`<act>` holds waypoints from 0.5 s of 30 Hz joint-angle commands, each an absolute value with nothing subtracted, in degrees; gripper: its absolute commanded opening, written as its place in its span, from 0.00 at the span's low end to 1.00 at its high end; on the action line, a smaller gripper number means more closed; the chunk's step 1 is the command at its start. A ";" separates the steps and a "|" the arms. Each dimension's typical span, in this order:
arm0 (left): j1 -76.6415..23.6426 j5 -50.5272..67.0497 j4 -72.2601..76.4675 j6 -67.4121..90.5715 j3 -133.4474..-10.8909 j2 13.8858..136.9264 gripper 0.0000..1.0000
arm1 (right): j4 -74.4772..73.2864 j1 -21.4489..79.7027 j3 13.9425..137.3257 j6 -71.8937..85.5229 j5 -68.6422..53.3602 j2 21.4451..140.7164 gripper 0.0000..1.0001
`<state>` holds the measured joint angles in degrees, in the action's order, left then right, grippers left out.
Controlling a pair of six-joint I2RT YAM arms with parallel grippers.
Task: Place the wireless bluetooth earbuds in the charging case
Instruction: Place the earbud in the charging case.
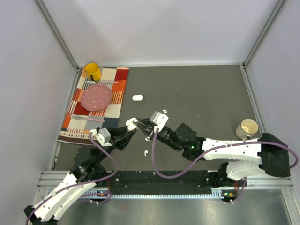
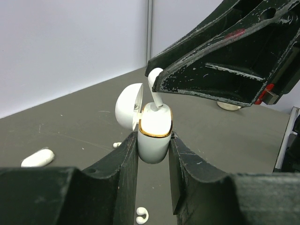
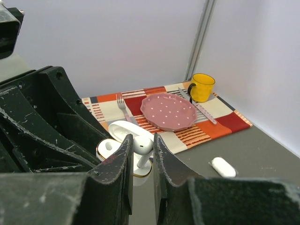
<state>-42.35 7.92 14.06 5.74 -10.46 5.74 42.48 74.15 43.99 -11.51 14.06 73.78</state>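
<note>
Fingers [image 3: 123,159] of our right gripper [image 3: 143,140] pinch one earbud [image 3: 142,146] at centre frame, its stem tip in the mouth of the open charging case [image 2: 154,126]. Our left gripper [image 2: 153,145] clamps that case upright. Loose earbuds [image 1: 146,152] lie just below on the grey table [image 1: 201,93], with pale walls around it.

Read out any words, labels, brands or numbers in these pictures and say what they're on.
None: no readable text, label, brand or number in any view. The charging case, the earbud, the yellow mug and the pink plate carry no lettering.
</note>
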 commanded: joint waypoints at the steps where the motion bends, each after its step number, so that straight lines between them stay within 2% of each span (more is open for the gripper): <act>1: -42.19 7.21 17.31 5.98 -12.04 5.01 0.00 | 42.98 74.97 44.74 -11.07 13.18 73.39 0.00; 15: -42.19 5.01 19.60 6.59 -10.28 2.72 0.00 | 40.26 75.32 44.47 -12.74 13.71 73.39 0.00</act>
